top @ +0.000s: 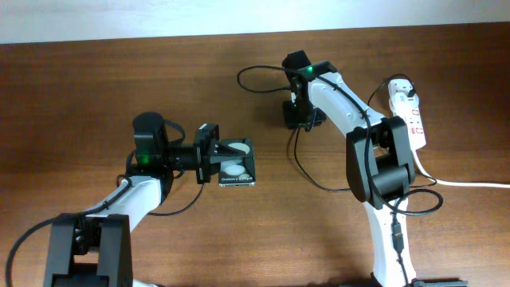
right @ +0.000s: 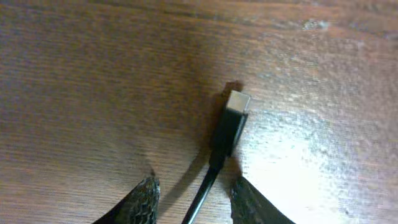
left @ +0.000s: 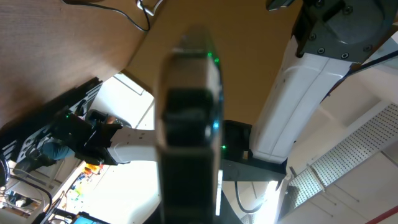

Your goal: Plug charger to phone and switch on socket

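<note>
My left gripper (top: 212, 156) is shut on one end of the black phone (top: 237, 163), which shows two white round spots and small lettering. In the left wrist view the phone (left: 189, 124) stands edge-on and blurred in the middle. My right gripper (top: 301, 118) is low over the table at the back centre. In the right wrist view its fingers (right: 196, 199) are open on either side of the charger's thin black cable, just behind the connector tip (right: 233, 115), which lies on the wood. The cable (top: 261, 69) loops behind. The white socket strip (top: 414, 119) lies at the right.
A white plug adapter (top: 401, 86) sits at the strip's far end. The thick white cord (top: 470, 184) runs off to the right edge. More black cable (top: 307, 171) loops on the table between the two arms, near the right arm's base.
</note>
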`<act>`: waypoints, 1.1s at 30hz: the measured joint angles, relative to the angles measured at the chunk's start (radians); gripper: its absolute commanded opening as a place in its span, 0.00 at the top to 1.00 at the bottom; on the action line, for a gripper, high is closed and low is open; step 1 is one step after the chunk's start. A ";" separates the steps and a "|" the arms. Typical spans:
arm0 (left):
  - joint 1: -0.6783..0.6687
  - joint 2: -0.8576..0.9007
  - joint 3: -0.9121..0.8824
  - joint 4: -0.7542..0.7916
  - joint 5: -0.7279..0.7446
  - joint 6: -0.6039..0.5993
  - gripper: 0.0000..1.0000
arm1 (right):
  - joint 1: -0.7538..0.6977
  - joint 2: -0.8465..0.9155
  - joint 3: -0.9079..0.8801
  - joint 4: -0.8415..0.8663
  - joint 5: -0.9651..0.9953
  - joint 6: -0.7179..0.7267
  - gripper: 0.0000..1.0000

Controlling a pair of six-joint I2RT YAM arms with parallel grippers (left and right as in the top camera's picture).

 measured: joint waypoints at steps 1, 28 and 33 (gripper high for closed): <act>0.000 0.000 0.000 0.000 0.000 0.000 1.00 | 0.000 0.000 0.000 0.005 0.003 0.000 0.71; 0.000 0.000 0.000 0.000 -0.125 0.327 1.00 | 0.215 -0.760 -0.048 -0.457 -0.199 0.115 0.96; 0.000 0.000 0.000 0.032 -0.211 0.350 1.00 | 0.440 -0.802 -0.133 -0.359 -0.132 0.297 0.96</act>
